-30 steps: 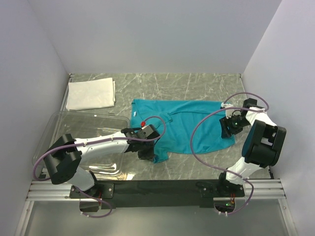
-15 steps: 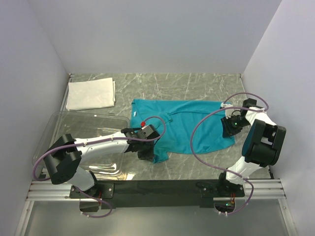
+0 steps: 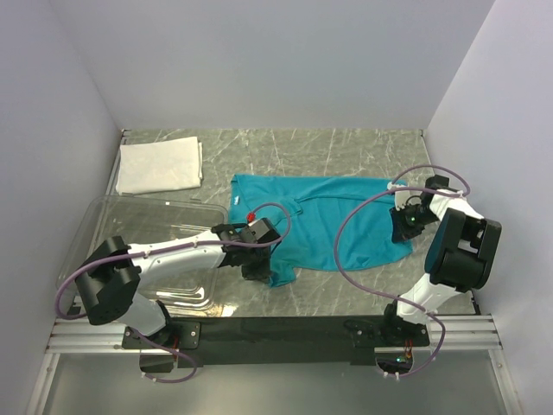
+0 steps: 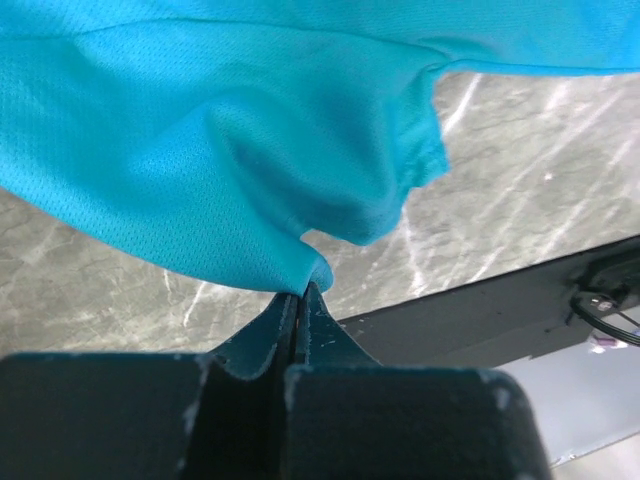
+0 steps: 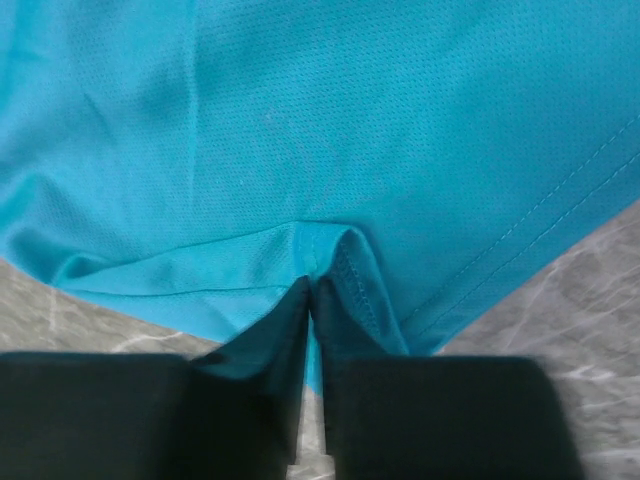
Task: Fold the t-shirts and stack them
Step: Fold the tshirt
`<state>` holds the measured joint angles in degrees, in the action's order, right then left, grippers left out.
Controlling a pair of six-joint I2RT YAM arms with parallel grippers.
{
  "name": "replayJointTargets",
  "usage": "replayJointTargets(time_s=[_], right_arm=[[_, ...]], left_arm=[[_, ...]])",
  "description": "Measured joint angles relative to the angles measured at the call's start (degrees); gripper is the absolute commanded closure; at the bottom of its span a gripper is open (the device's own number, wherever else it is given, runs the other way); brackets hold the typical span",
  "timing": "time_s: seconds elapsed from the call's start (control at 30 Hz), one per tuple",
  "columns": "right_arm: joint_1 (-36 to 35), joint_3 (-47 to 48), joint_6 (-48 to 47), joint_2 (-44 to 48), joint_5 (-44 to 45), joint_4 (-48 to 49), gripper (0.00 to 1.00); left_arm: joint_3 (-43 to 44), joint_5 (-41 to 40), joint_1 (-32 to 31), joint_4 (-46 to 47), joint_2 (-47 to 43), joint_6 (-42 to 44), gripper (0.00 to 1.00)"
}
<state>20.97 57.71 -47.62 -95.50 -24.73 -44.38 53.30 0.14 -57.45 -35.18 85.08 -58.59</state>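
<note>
Clear plastic bin (image 3: 130, 216) at the near left, resting on the grey marbled table (image 3: 346, 147), with glare along its near edge. Plain pale walls (image 3: 276, 60) on three sides of the table. Along the near edge, a black base plate (image 3: 285, 330) on aluminium rails (image 3: 78, 335). Same white-veined grey surface in both wrist views.
</note>
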Motion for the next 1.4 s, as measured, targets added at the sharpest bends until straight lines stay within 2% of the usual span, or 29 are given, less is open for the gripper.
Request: replayJointTargets(time_s=[0.03,0.27,0.43,0.73,1.03,1.4], right_arm=[[0.0,0.0,0.0,0.0,-0.1,-0.1,1.00],[0.7,0.0,0.3,6.6,-3.6,-1.9,1.00],[2.9,0.0,0.7,12.7,-6.6,-1.9,1.00],[5.2,-0.1,2.9,13.3,-9.7,-1.4,1.00],[6.8,0.5,6.6,12.7,-11.8,1.2,1.00],[6.8,3.5,16.5,6.5,-13.2,9.2,1.00]], left_arm=[[0.3,0.0,0.0,-0.1,-0.2,0.0,1.00],[2.1,-0.6,2.2,-1.2,-4.3,0.2,1.00],[4.9,-0.1,8.4,-1.9,-7.1,2.2,1.00],[9.0,4.4,18.7,-2.1,-7.2,7.0,1.00],[16.5,8.4,26.0,-1.6,-2.2,10.0,1.00],[24.0,10.5,32.0,-2.0,7.3,13.7,1.00]])
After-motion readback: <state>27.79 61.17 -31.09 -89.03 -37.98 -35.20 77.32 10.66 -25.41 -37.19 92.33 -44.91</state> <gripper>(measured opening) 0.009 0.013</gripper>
